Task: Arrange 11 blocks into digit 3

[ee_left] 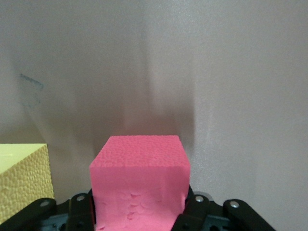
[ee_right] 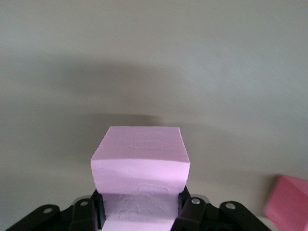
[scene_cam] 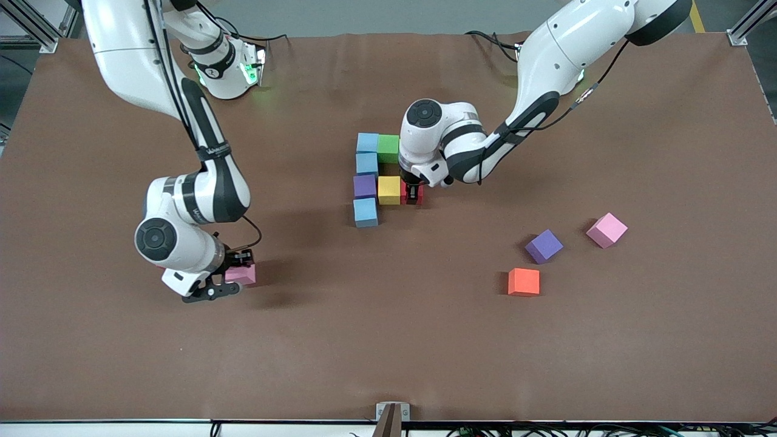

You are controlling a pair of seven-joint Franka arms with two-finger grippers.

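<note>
Red block [ee_left: 139,178] between left fingers [ee_left: 82,211], pink block [ee_right: 139,161] between right fingers [ee_right: 86,211].

Brown matte counter [scene_cam: 388,340], grey floor at edges, aluminium frame posts [scene_cam: 36,27] at corners, black cables [scene_cam: 546,430] along nearest edge.

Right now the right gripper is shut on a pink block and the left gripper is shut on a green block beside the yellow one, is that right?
Not quite: the left gripper is shut on a red block, not a green one, as the left wrist view shows. The rest holds: that block sits beside the yellow block, and the right gripper is shut on a pink block.
</note>
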